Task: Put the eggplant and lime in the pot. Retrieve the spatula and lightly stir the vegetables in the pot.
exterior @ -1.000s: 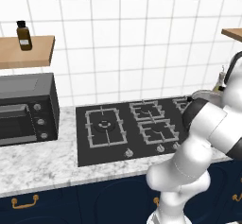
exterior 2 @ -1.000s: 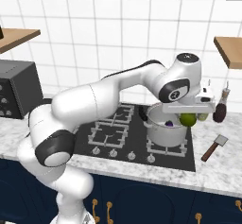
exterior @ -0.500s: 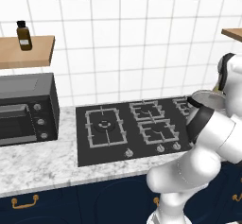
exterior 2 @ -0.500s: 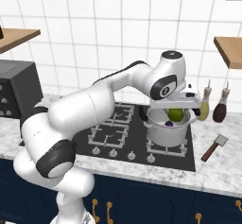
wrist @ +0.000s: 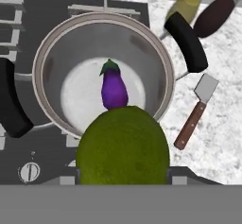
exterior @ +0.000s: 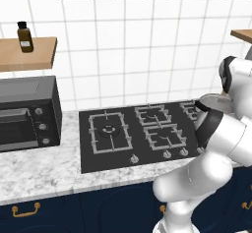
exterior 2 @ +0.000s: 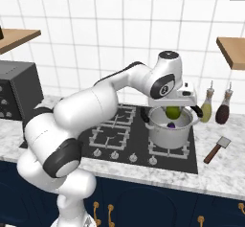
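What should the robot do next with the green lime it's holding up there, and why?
Probably open the gripper and let the lime drop. The lime is held right above the pot, the eggplant already lies on the pot's bottom, and the spatula still waits on the counter beside the stove.

Two base views set behind the arm, left and right, looking forward and down over the same stove [exterior: 142,129] and worktop [exterior 2: 225,166]; hand view close above the pot [wrist: 101,72], seemingly straight down.
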You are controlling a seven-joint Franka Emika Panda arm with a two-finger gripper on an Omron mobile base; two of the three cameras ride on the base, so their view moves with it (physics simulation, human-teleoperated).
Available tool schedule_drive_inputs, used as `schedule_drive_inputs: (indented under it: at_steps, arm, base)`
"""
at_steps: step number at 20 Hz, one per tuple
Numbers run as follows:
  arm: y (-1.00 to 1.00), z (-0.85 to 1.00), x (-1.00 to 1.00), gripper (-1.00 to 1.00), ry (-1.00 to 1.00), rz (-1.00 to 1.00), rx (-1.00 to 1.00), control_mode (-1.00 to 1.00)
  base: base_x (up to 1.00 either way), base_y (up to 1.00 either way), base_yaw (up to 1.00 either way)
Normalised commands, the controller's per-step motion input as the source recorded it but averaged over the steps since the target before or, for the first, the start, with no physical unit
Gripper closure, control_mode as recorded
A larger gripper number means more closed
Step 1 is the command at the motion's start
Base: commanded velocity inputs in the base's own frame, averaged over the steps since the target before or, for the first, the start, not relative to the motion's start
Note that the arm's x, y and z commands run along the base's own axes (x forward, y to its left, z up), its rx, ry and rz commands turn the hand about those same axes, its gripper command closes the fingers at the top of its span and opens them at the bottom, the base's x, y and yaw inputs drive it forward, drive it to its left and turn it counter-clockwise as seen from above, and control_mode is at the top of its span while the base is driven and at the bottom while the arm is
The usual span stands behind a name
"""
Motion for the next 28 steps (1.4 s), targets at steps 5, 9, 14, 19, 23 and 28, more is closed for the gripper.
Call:
schedule_drive_inputs:
  at_steps: [5,9,14,19,23,28]
  arm:
    - [0.0,-0.17,0.39,1.0,0.0,-0.01,0.0,-1.0]
    - [0.0,-0.05,0.08,1.0,0.0,0.0,0.0,-1.0]
    - [0.0,-0.12,0.0,1.0,0.0,0.0,0.0,-1.0]
    - [0.04,-0.15,0.04,1.0,0.0,0.0,0.0,-1.0]
    - [0.08,-0.03,0.15,1.0,0.0,0.0,0.0,-1.0]
    - [0.1,-0.05,0.23,1.0,0.0,0.0,0.0,-1.0]
  base:
    - [0.0,0.0,0.0]
    - [0.0,0.0,0.0]
    - [0.0,0.0,0.0]
    - [0.0,0.0,0.0]
    - [0.0,0.0,0.0]
    - [0.0,0.0,0.0]
